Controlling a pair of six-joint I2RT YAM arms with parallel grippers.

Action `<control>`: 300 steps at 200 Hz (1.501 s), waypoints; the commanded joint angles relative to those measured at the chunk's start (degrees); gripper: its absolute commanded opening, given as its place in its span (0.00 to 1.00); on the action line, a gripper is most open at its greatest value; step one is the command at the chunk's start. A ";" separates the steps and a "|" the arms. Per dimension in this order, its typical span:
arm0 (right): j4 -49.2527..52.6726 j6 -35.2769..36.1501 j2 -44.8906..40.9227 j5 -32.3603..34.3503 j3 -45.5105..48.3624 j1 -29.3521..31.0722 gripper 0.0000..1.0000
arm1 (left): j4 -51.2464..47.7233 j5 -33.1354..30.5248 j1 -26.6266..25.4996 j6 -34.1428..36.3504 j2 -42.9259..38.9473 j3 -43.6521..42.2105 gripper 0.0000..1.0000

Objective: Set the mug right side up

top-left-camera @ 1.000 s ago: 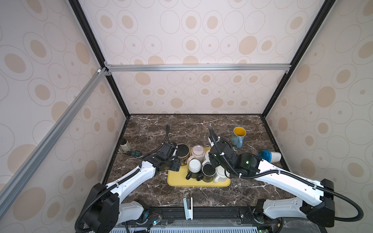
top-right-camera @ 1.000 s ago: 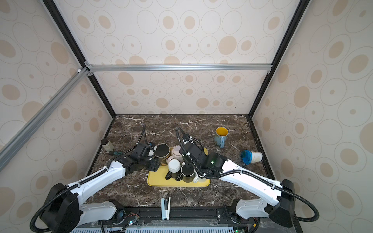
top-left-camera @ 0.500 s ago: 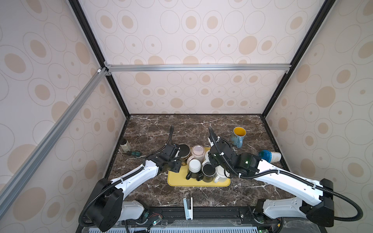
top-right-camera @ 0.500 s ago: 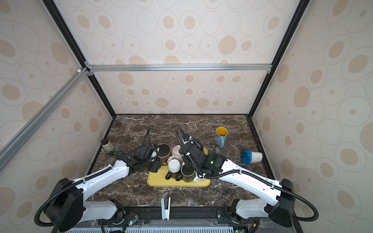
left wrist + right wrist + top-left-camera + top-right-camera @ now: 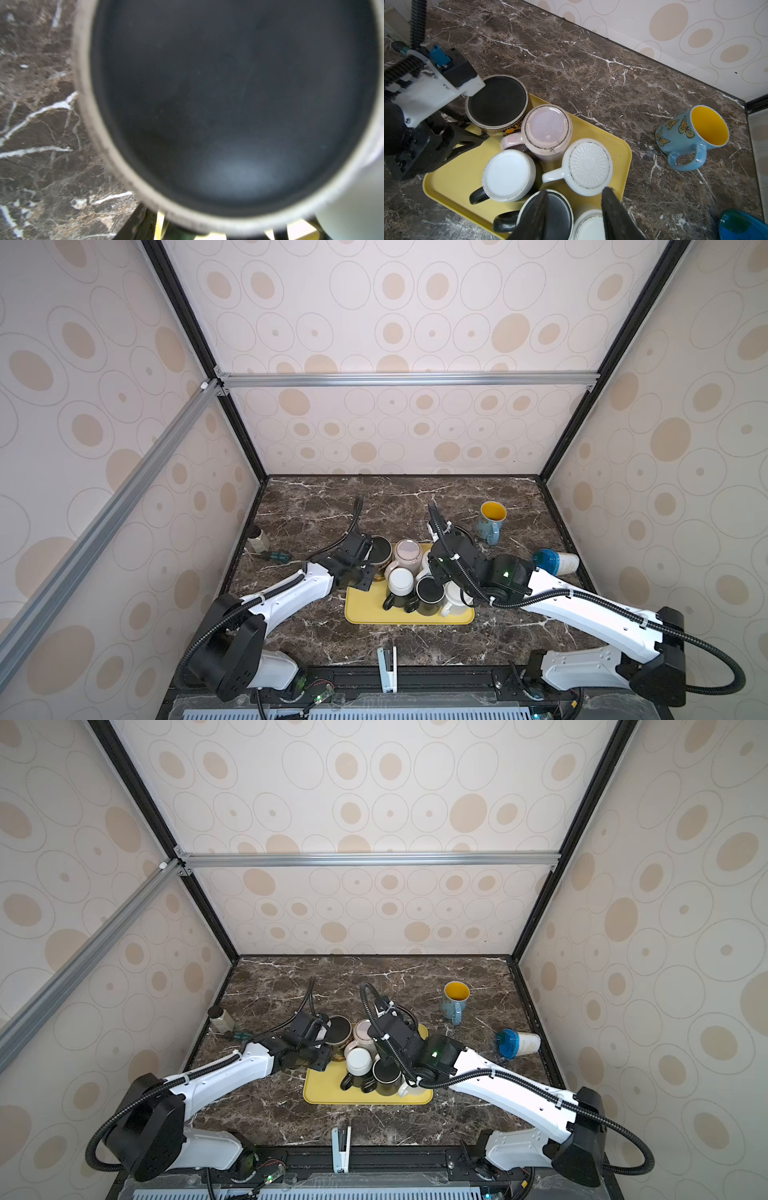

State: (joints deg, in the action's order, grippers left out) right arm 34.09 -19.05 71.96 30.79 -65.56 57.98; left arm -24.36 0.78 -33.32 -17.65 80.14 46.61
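We cannot tell if left fingers point(image 5: 467, 139) grip the upended dark mug point(image 5: 497, 101); right fingers point(image 5: 612, 212) parted, empty; flipping it could topple the adjacent pink mug point(image 5: 546, 126).

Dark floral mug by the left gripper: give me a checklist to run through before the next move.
1. Dark floral mug upside down, base showing: ok, it needs turning.
2. Left gripper hold on that mug: cannot tell, fingers are at its side.
3. Room around it: not ok, pink mug sits right beside it.
4. Right gripper clear of that mug: ok, jaws apart over the tray's near side.
5. Bare tabletop behind the yellow tray for setting down: ok.
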 commanded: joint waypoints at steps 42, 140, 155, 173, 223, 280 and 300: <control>-1.04 -0.51 -2.07 2.05 2.71 0.30 0.44 | -0.16 -1.46 -0.35 0.88 3.33 3.66 0.46; -1.69 0.36 -2.71 1.78 3.33 0.33 0.44 | 0.23 -3.50 -0.41 0.31 4.61 4.39 0.33; -1.90 0.57 -2.54 1.65 3.20 0.35 0.44 | 0.20 -3.42 -0.34 0.33 4.68 4.58 0.33; -2.00 0.92 -2.44 1.70 3.11 0.27 0.44 | 0.25 -3.15 -0.39 0.18 5.11 5.15 0.32; -2.00 1.72 -2.62 1.57 2.88 0.29 0.44 | -0.14 -3.31 -0.60 0.42 5.73 6.44 0.22; -1.96 1.47 -3.06 0.53 2.81 0.27 0.43 | -1.64 -5.18 -0.86 0.77 4.29 7.00 0.02; -2.57 1.29 -3.13 -0.53 2.89 0.31 0.43 | -2.14 -6.54 -0.78 0.77 2.69 7.18 0.00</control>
State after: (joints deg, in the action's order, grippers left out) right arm 31.99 -17.69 70.15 31.24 -62.94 57.98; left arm -25.06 -2.63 -33.87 -17.50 85.56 51.05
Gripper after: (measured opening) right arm 0.436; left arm 0.184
